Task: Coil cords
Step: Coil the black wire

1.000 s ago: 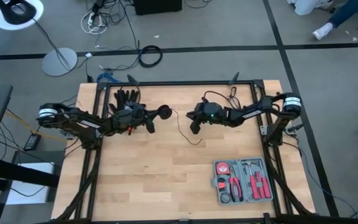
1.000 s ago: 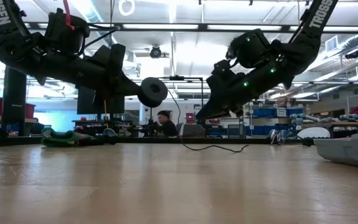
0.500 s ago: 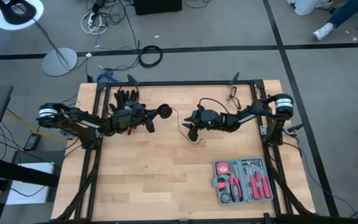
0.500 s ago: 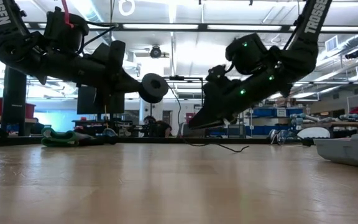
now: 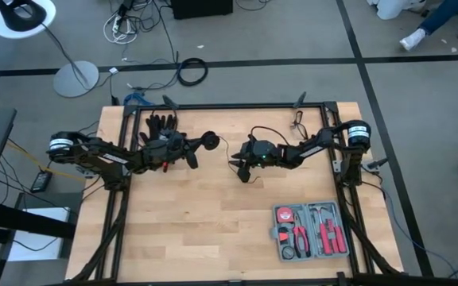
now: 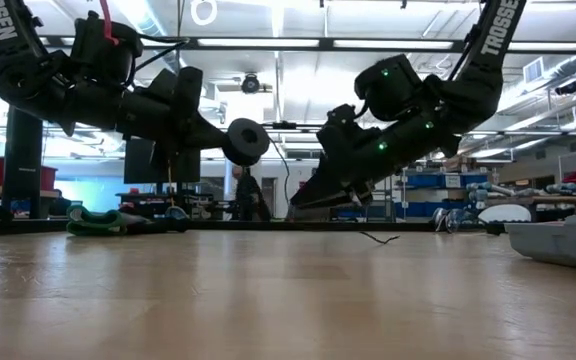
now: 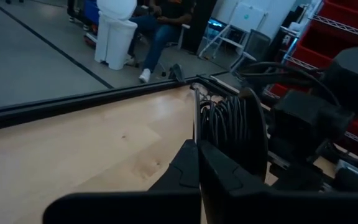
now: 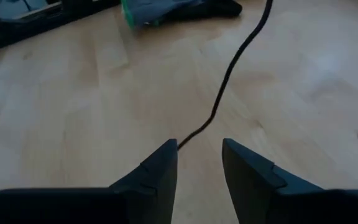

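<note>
Your cord (image 5: 227, 151), a thin black wire, runs across the upper middle of the worktop (image 5: 213, 230) from a round black spool (image 6: 245, 141) toward the right pincer (image 5: 240, 169). Left pincer (image 5: 205, 143) is pressed together, pinching the spool, held above the worktop at upper left of centre. Right pincer sits spread just right of centre, fingers (image 8: 157, 171) either side of the wire, not gripping it. Black glove (image 5: 162, 123) at upper left, toolbox (image 5: 311, 230) at lower right.

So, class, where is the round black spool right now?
In the high view the spool is held off the table in the left pincer, right of the black glove.
</note>
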